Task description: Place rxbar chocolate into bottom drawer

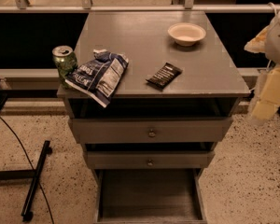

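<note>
The rxbar chocolate [164, 75], a small flat black wrapper with white lettering, lies on the grey cabinet top [144, 41] near the front edge, right of centre. The bottom drawer [149, 195] is pulled out, and its plain flat floor is bare. My gripper [269, 94] hangs at the far right edge of the camera view, a pale white and yellow shape close to the camera. It is to the right of the cabinet, apart from the bar, and holds nothing that I can see.
A blue-and-white chip bag [98, 73] overhangs the front left of the top, beside a green can [64, 62] at the left corner. A white bowl [186, 33] sits at the back right. Two shallower drawers with round knobs [151, 133] stick out slightly. A black stand [35, 181] is on the floor at left.
</note>
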Controlling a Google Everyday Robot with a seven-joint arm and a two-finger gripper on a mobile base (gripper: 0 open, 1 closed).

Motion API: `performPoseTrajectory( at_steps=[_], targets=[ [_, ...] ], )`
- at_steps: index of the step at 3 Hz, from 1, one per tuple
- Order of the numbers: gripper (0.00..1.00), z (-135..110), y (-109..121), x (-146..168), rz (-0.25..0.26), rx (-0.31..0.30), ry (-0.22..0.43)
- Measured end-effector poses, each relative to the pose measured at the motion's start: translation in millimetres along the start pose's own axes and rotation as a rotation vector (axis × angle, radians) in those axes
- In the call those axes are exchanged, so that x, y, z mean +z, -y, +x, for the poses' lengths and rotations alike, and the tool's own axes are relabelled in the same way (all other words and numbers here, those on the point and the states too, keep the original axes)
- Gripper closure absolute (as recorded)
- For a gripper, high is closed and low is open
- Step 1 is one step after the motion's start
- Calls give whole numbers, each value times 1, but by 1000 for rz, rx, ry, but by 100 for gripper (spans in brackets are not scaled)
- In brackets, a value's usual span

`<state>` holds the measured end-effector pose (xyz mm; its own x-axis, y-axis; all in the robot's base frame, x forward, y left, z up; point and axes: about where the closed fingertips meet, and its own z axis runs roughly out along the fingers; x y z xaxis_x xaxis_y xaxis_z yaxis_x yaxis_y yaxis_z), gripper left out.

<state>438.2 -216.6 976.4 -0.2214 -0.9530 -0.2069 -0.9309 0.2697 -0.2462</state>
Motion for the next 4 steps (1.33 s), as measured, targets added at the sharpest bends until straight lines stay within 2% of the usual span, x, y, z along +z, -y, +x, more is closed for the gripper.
performPoseTrajectory(
  at_steps=[1,2,3,4],
  targets=[
    [0,0,0,0,0,0,0],
    [0,-32,-2,-8,40,-155,13],
    [0,-105,-35,-25,112,-345,63],
    [0,-129,-55,-33,134,-402,65]
  ],
)
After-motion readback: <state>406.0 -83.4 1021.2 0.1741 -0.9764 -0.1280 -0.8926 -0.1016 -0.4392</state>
